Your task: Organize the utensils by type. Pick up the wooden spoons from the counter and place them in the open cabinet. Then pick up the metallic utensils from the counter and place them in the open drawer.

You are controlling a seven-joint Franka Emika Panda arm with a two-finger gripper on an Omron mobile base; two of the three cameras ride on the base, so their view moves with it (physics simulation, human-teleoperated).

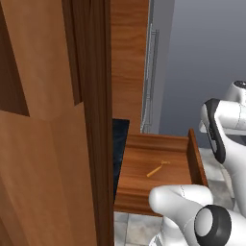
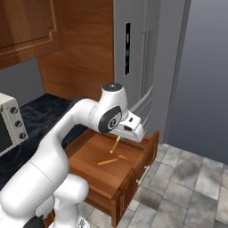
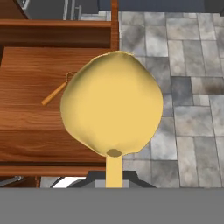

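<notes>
We hang over the open drawer point(image 2: 116, 171) so that what we carry can drop inside. A small utensil point(image 2: 109, 160) already lies on its floor. Our fingers point(image 2: 121, 133) are pinching the handle of a yellow spoon point(image 3: 112, 109) (bowl down), hanging above the drawer.

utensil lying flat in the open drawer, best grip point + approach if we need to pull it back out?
Grip the utensil mid-handle, coming straight down from above. It lies flat on the floor of the drawer, a thin straight shaft with bare wood on both sides, so the fingers can straddle it crosswise. The drawer walls block any side approach. The tool is shut on a spoon, so that must go first.
</notes>
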